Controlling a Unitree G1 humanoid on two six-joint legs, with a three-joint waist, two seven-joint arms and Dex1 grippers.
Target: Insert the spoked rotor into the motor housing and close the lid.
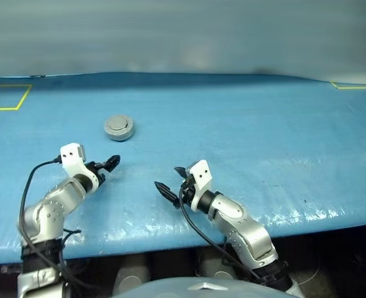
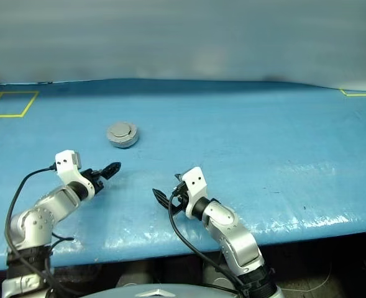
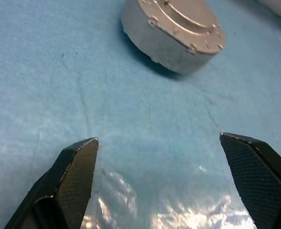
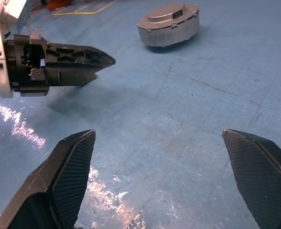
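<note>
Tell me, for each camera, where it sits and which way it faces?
Head views: high, facing forward and down on the blue table; both arms, closed motor housing.
Left wrist view: on the left arm, facing the housing; left claw open.
Right wrist view: on the right arm; right claw open, with the left claw alongside.
Shared: the housing.

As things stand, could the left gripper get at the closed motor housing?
Probably yes: the left gripper is open, and only bare blue table lies between it and the motor housing.
</note>
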